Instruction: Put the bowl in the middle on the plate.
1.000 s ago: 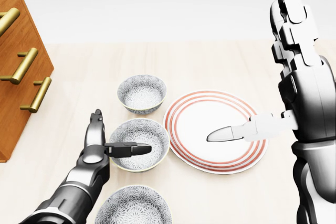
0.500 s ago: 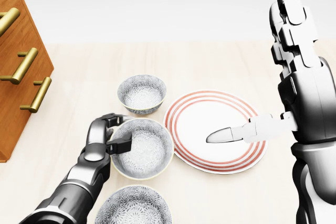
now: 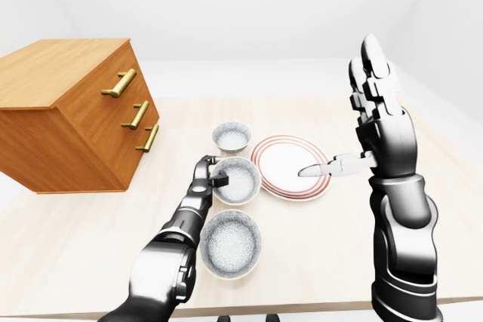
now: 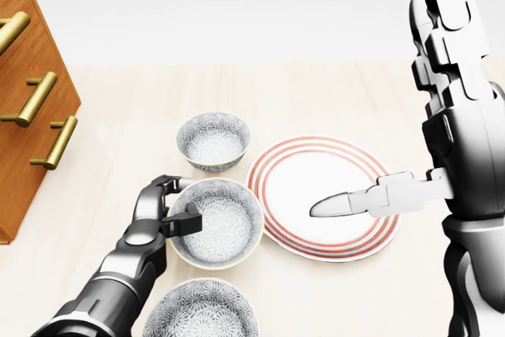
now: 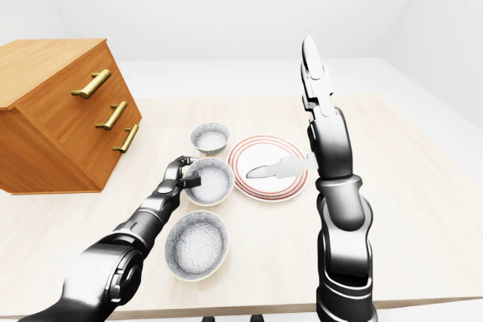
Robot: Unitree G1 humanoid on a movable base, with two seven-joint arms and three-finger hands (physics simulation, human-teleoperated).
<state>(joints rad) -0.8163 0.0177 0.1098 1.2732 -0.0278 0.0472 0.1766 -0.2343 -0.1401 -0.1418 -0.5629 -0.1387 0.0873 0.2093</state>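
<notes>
On the pale wooden tabletop (image 4: 331,92), three grey-and-white patterned ceramic bowls stand in a column that runs from the middle of the tabletop toward its edge at the bottom of the head view. The middle patterned bowl (image 4: 219,222) is the one held. The left robot hand (image 4: 167,212) is clamped on its left rim, with the thumb pressed inside the wall and the other fingers curled round the outside. In the head view this bowl's right rim overlaps the left edge of the white round plate with red concentric rings (image 4: 316,149), which lies just beside it on the side toward the tabletop's right edge. Whether the bowl is clear of the tabletop cannot be told. The upper patterned bowl (image 4: 213,141) stands apart from the held bowl and close to the plate's upper left edge. The lower patterned bowl (image 4: 201,313) sits nearest the tabletop's edge at the bottom of the view, beside the left forearm. The right robot hand (image 4: 461,132) is raised, open and empty, fingers straight and pointing up, thumb stretched out sideways above the plate without touching it. A brown wooden drawer cabinet (image 3: 68,111) with three brass bar handles (image 3: 121,82) stands toward the tabletop's left edge, well apart from the bowls.
</notes>
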